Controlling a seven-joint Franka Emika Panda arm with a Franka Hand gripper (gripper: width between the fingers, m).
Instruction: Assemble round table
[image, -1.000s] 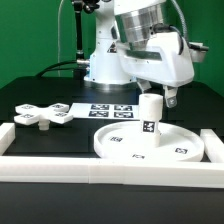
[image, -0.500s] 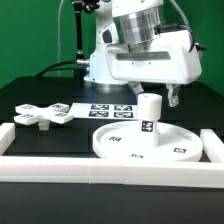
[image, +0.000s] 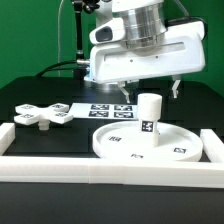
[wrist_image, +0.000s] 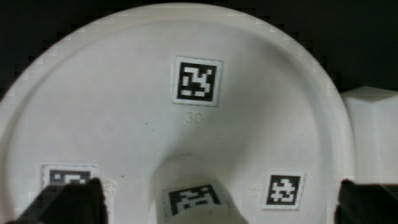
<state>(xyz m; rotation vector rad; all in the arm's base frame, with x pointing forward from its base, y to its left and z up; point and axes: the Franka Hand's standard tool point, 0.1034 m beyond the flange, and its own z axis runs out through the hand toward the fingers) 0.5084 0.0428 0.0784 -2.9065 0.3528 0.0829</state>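
White arm (image: 140, 45) bent forward, claw (image: 150, 93) pointing down, fingers (image: 124, 91) spread wide, empty.

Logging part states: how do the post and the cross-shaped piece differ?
The post stands upright on the disc; the cross-shaped piece stands on its short stem on the table, apart from it. The post is cylindrical, the cross-shaped piece flat and lobed. Both are white and carry square tags.
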